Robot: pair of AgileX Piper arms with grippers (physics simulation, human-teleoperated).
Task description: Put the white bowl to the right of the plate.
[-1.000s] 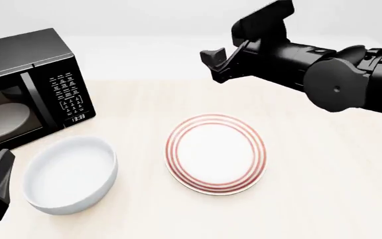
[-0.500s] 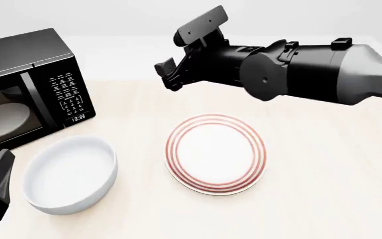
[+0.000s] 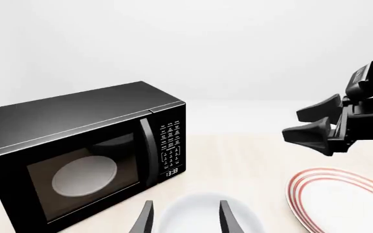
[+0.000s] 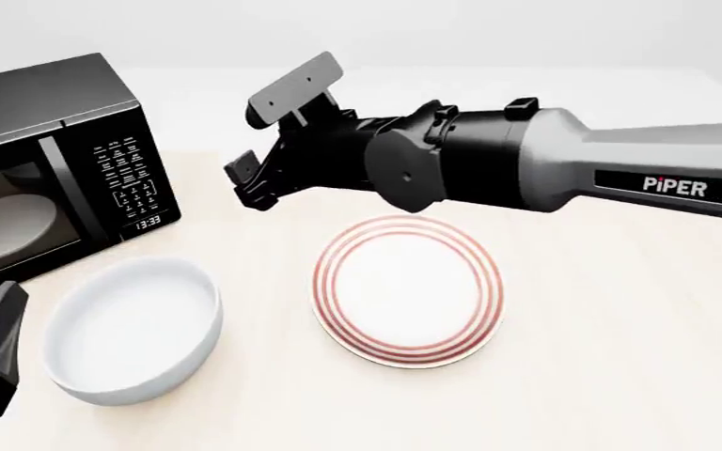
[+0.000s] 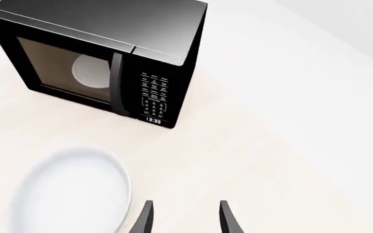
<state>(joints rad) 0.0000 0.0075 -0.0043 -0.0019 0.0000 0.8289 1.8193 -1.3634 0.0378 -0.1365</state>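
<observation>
Front view: the right gripper has swept leftward across the table since a second ago and now hangs above and beyond the plate, jaws open, heading toward the white bowl, which rests untouched left of the plate, near the microwave.

Left wrist view: the left gripper is open to the left of the bowl, holding nothing.

Right wrist view: open fingertips beside the bowl rim; pickup not yet begun.
</observation>
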